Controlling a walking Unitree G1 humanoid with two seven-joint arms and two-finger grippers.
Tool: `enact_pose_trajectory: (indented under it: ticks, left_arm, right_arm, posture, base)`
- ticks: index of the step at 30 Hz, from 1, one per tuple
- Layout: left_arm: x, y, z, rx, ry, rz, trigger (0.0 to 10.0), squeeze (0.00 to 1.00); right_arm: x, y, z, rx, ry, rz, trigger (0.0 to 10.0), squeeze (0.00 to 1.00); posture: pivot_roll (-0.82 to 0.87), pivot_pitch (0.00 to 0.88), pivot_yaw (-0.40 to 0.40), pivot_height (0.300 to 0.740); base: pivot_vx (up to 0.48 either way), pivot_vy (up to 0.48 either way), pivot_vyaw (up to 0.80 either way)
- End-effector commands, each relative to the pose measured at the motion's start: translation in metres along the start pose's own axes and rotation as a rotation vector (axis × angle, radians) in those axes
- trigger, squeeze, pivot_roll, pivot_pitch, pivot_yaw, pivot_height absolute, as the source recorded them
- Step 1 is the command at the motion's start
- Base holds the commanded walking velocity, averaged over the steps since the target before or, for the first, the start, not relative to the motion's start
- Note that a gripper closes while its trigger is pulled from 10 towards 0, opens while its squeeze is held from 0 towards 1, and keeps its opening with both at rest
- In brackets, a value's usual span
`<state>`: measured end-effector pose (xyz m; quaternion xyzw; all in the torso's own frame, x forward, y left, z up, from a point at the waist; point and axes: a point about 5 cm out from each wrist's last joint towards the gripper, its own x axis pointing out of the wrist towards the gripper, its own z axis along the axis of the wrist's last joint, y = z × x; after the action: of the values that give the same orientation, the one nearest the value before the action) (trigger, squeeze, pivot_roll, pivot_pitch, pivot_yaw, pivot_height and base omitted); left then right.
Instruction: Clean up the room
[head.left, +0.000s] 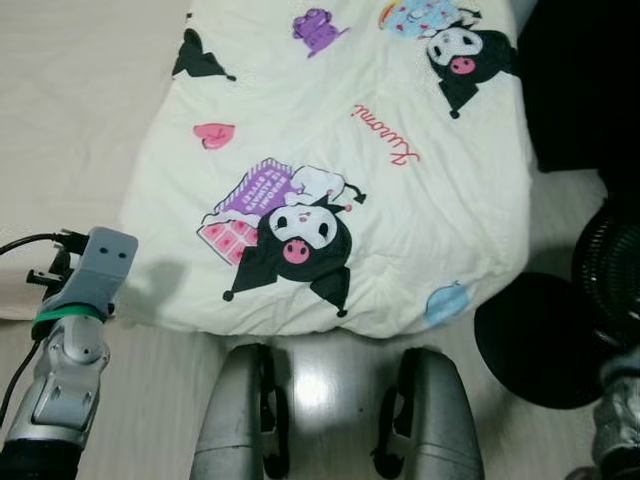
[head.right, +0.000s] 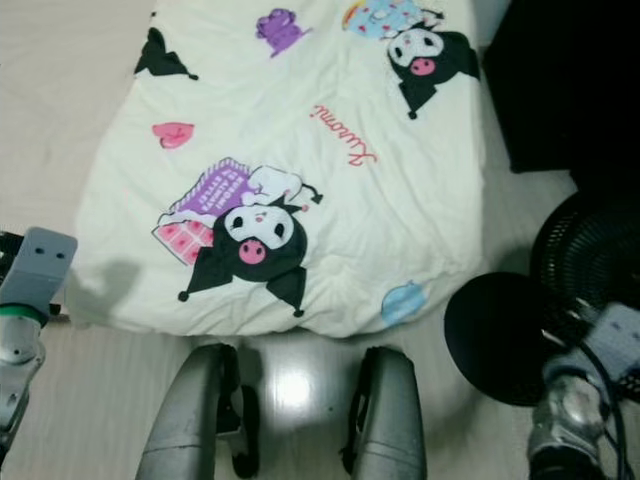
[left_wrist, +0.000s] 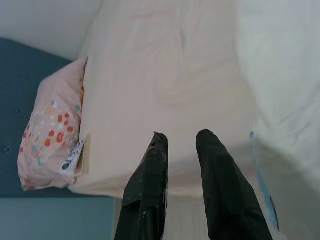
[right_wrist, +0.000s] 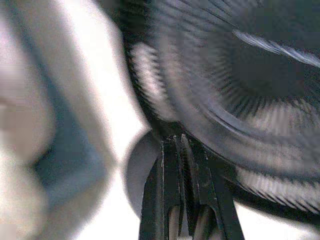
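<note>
White quilt at twelve o'clock awaits straightening; your left gripper, slightly parted and empty, must reach it. Right gripper is closed, empty.

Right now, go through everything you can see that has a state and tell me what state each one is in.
Blanket: spread flat over the bed, printed side up, one edge hanging over the end.
Pillow: lying at the head of the bed against the headboard.
Fan: standing on the floor beside the bed; too blurred to tell whether it runs.
Left pincer: open, holding nothing.
Right pincer: shut, near the fan.
</note>
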<state>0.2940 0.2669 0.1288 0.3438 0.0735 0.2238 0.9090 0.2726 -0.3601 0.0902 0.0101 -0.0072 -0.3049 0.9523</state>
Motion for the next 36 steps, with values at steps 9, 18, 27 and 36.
enact_pose_trajectory:
  ticks: [9,18,27,36]
  left_arm:
    - [-0.027,-0.020,0.048,-0.326,-0.272,-0.411,10.0,0.00]
    - [-0.044,-0.031,0.074,-0.536,-0.345,-0.581,10.0,0.00]
    - [-0.045,-0.054,0.085,-0.483,-0.412,-0.615,10.0,0.00]
    - [-0.045,-0.070,0.083,-0.506,-0.364,-0.612,10.0,0.00]
  right_arm:
    - [-0.037,0.090,0.036,0.081,-0.244,0.442,10.0,0.00]
    - [-0.077,0.137,0.017,0.112,-0.188,0.639,10.0,0.00]
    - [-0.091,0.151,-0.007,0.130,-0.072,0.636,10.0,0.00]
    - [-0.086,0.151,-0.010,0.104,-0.053,0.646,10.0,0.00]
  posture:
    - [0.04,0.191,0.088,0.615]
    - [0.01,0.126,0.041,0.615]
    - [-0.01,0.062,0.037,0.645]
    - [-0.01,0.058,0.021,0.680]
  base:
    - [0.000,0.000,0.00]
    - [0.000,0.000,0.00]
    - [0.000,0.000,0.00]
    - [0.000,0.000,0.00]
